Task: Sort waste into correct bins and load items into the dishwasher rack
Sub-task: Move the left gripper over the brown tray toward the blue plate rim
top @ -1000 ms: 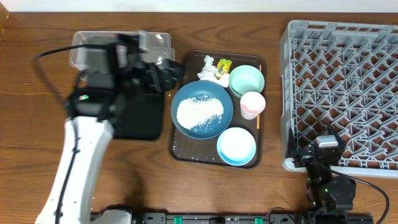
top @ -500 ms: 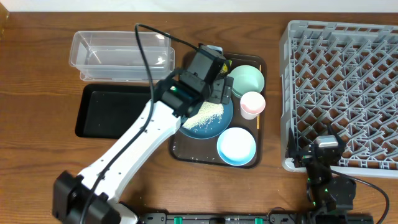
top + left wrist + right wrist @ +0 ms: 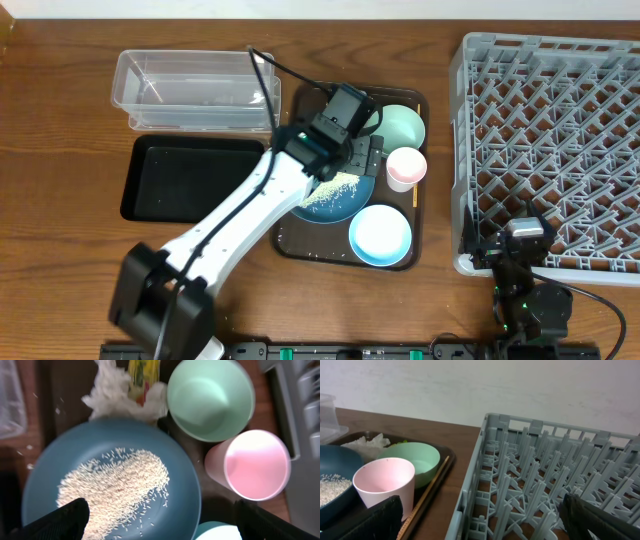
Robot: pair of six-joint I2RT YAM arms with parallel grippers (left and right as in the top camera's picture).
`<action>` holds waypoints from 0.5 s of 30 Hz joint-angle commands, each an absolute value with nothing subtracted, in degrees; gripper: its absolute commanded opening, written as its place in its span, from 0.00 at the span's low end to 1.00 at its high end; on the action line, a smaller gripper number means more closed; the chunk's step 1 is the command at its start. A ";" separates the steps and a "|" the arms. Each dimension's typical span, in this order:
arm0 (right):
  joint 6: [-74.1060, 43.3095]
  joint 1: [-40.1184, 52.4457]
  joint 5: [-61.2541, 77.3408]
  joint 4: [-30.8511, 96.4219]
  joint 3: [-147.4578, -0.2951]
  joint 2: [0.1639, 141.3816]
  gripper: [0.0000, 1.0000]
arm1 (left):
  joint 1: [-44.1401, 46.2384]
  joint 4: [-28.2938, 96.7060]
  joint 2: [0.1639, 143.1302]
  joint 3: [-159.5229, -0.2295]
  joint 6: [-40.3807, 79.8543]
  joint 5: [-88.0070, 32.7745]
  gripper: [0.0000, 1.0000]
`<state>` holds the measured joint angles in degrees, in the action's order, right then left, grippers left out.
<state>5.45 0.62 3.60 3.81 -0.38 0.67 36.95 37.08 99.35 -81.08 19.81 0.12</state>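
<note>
My left gripper (image 3: 362, 160) hangs open over the dark blue plate (image 3: 115, 455), which carries a heap of rice (image 3: 112, 492); nothing is between its fingertips (image 3: 57, 520). Past the plate lie the crumpled tissue (image 3: 125, 397) and the yellow-green wrapper (image 3: 142, 372). The mint green bowl (image 3: 210, 397), the pink cup (image 3: 255, 462) and the light blue bowl (image 3: 380, 234) stand to the right, and the wooden stick (image 3: 415, 195) lies beside the cup. My right gripper (image 3: 480, 522) is open and empty at the near left corner of the grey dishwasher rack (image 3: 550, 150).
The dishes sit on a dark brown serving tray (image 3: 290, 240). Left of it are the clear plastic tub (image 3: 190, 90) and the shallow black tray (image 3: 190, 178). My left arm (image 3: 230, 230) runs diagonally across the table's middle.
My left arm has swung right, from above the tub and black tray to above the plate on the brown tray. The right arm has not moved.
</note>
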 commanded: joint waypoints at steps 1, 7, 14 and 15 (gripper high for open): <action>5.21 1.15 3.42 4.08 -0.32 0.27 0.99 | 37.65 37.34 102.98 -80.79 21.78 -1.10 0.94; 5.21 1.15 3.42 4.08 -0.32 0.27 0.99 | 39.94 37.47 104.64 -80.79 21.74 -0.86 0.92; 5.21 1.15 3.42 4.08 -0.32 0.27 0.99 | 42.19 38.48 105.69 -80.77 21.76 -0.84 0.89; 5.21 1.15 3.42 4.08 -0.32 0.27 0.99 | 42.26 38.50 106.17 -80.79 21.76 -0.84 0.89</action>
<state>5.45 0.62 3.60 3.81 -0.38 0.67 41.85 38.17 105.12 -81.01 21.21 -0.97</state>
